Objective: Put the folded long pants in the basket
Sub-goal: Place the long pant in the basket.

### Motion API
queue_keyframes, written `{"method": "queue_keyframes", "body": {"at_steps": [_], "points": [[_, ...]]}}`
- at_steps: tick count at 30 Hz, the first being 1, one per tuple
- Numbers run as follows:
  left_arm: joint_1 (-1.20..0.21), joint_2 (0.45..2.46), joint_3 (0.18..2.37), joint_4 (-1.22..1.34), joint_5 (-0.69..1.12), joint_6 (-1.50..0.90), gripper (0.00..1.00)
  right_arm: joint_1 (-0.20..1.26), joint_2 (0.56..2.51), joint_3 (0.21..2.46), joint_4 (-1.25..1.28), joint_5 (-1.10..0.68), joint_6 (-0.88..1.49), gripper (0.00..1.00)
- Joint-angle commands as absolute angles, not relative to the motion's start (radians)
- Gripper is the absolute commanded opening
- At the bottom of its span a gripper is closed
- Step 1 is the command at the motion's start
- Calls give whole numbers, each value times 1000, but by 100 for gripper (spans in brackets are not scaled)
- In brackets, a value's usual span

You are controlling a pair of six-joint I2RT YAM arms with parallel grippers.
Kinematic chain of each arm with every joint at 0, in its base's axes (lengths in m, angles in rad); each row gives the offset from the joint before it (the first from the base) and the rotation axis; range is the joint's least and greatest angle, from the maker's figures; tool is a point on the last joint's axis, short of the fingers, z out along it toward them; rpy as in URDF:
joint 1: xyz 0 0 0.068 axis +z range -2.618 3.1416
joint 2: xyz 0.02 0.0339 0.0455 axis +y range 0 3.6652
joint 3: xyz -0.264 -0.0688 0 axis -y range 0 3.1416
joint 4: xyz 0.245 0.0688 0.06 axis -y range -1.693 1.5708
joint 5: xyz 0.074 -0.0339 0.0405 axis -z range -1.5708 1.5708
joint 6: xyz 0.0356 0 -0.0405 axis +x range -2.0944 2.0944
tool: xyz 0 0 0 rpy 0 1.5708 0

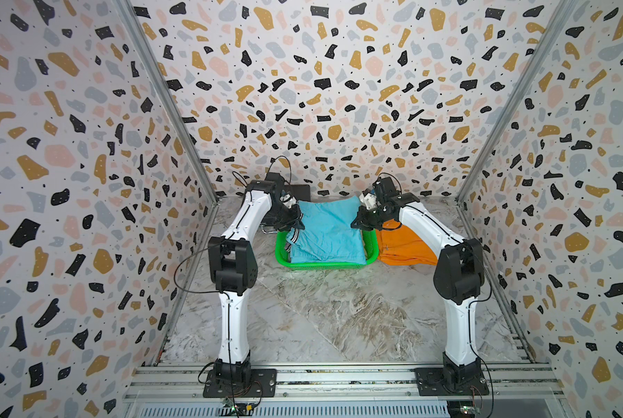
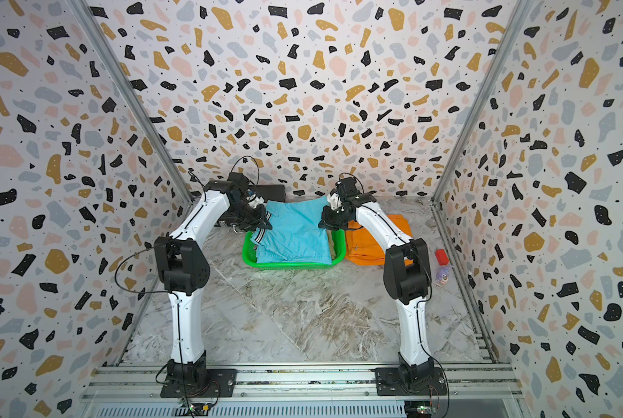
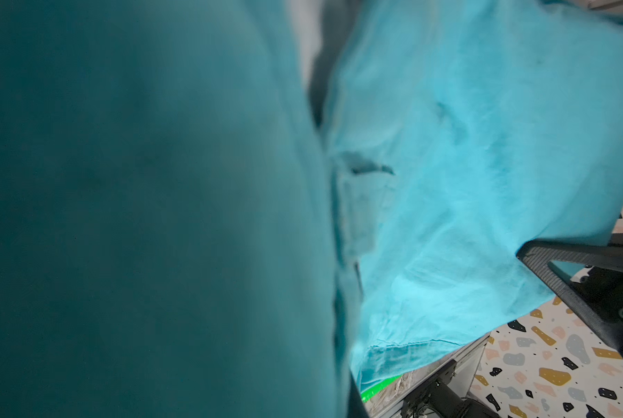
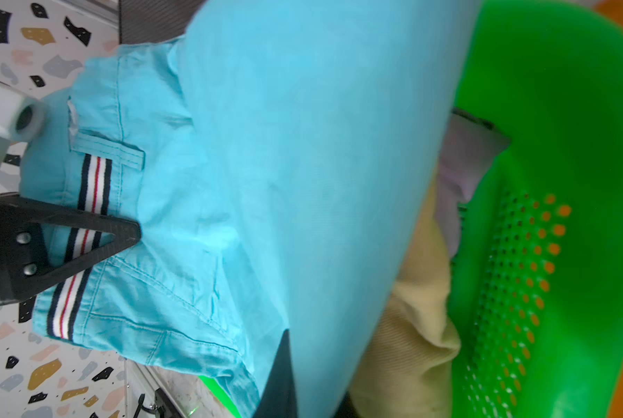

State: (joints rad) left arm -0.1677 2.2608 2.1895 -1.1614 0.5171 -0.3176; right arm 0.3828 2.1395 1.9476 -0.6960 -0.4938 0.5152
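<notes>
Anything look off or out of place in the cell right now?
Turquoise pants hang askew over the basket, pinched at opposite edges by the left gripper and right gripper, folds loose. Stray items: a red block and a small purple toy by the right wall.

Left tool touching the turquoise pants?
Touching. Right wrist view: left tool clamps the turquoise pants at the striped trim.

1. Turquoise pants (image 1: 326, 231): thin woven cloth, matt, creased; stitched seams, ribbed striped trim (image 4: 93, 181).
2. Basket (image 4: 556, 108): glossy green plastic, smooth (wall punched with small holes).
3. Tan pants (image 4: 411, 325): fine-ribbed cloth, corduroy-like, matt.
4. Orange pants (image 1: 400, 246): matt cloth.
5. Table (image 1: 321, 318): marble-look top, faint sheen.
6. Rails (image 1: 339, 376): bare brushed metal.
7. Walls (image 1: 67, 144): speckle-printed covering, matt.
</notes>
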Motion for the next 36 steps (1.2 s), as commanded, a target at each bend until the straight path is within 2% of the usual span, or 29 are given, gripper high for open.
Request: {"method": "queue_keyframes", "body": {"at_steps": [1, 9, 20, 21, 25, 27, 29, 31, 34, 36], "points": [[-165, 2329, 2246, -1167, 523, -300, 0, 365, 2132, 1956, -708, -452, 482, 0], [-163, 2353, 2156, -1136, 457, -310, 0, 365, 2170, 1886, -705, -376, 421, 0], [-131, 2253, 1993, -1135, 327, -331, 0, 413, 2176, 1798, -696, -231, 351, 0], [-129, 2241, 1980, -1130, 320, -334, 0, 417, 2179, 1796, -696, -231, 351, 3], [-127, 2185, 1949, -1098, 309, -341, 1, 420, 2140, 1797, -696, -202, 351, 26], [-129, 2149, 1956, -1097, 343, -343, 34, 420, 2095, 1809, -709, -191, 344, 40], [-129, 2092, 1966, -1097, 357, -354, 50, 419, 2043, 1820, -727, -191, 346, 52], [-129, 2022, 1970, -1097, 356, -373, 64, 419, 1980, 1823, -746, -196, 353, 59], [-129, 1922, 1940, -1098, 362, -399, 67, 419, 1887, 1790, -765, -242, 382, 60], [-129, 1863, 1891, -1098, 363, -418, 63, 421, 1825, 1733, -757, -311, 416, 58]]}}
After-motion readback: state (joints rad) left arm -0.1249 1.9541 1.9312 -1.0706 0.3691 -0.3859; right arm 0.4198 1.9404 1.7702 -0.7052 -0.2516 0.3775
